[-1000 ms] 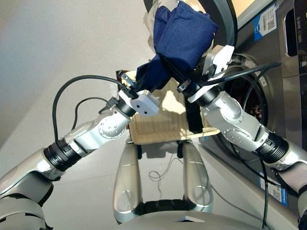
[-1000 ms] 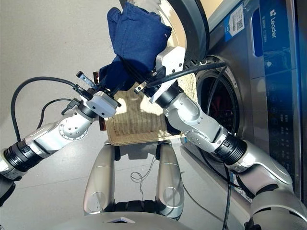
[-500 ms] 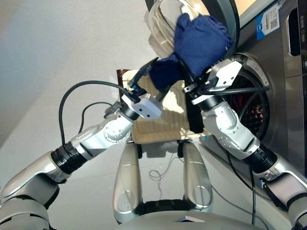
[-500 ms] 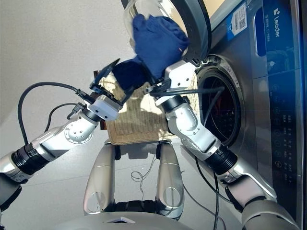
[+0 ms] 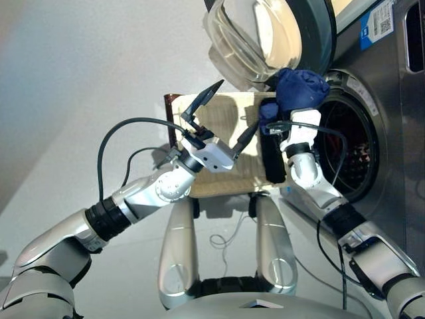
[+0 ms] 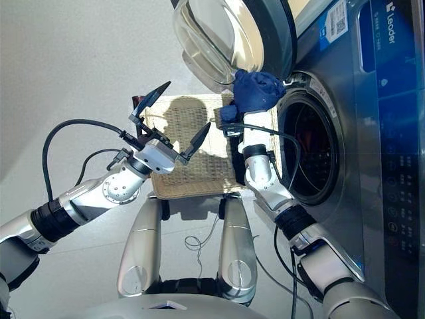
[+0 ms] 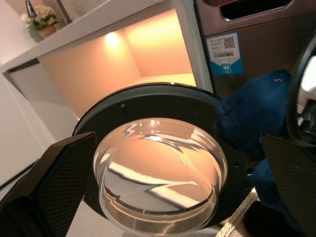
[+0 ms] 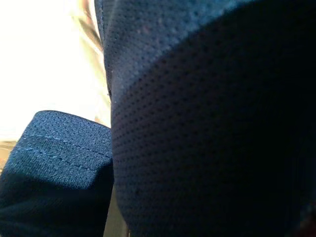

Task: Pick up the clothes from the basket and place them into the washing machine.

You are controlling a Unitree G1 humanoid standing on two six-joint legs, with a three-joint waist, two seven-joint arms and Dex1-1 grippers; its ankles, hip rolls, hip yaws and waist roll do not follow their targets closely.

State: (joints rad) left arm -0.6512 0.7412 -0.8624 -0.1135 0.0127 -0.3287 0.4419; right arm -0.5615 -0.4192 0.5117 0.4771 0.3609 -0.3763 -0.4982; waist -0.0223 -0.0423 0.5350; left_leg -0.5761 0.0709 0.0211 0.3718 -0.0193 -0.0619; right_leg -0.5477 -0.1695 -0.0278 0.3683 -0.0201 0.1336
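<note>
The right gripper (image 5: 284,125) grips the navy garment (image 5: 299,90) at the washer (image 6: 332,133) opening — the left gripper (image 5: 221,119) gapes empty above the basket (image 6: 199,179).

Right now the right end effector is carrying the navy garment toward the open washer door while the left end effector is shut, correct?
Not quite. The left end effector is open, fingers spread wide, as the left eye view shows. The right end effector does carry the navy garment at the open washer door.
</note>
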